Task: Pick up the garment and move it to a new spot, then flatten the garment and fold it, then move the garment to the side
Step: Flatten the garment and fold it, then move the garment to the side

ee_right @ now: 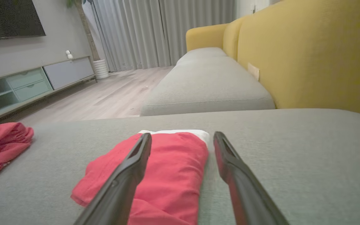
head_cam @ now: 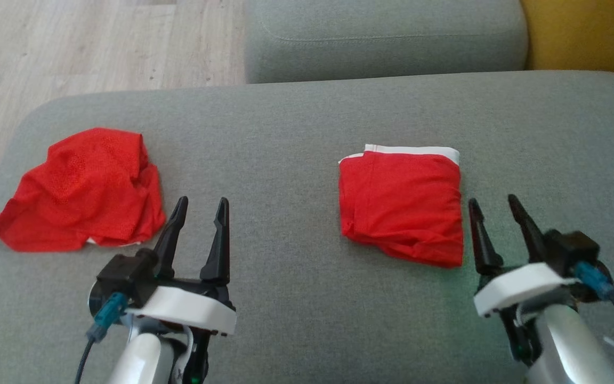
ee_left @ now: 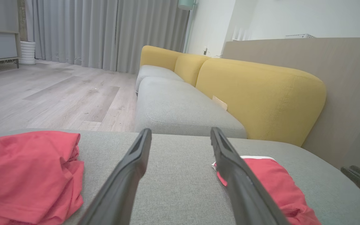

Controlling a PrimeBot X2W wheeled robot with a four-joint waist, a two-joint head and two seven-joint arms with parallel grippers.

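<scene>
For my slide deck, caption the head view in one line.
Open left tool and open right tool poised over a grey cushion, beside a crumpled red garment and a folded red garment.

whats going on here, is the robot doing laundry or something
A two-armed robot faces two garments on a grey sofa cushion. The folded red garment lies just left of the right gripper; the crumpled red garment lies beside the left gripper. Both grippers are open and hold nothing.
</scene>
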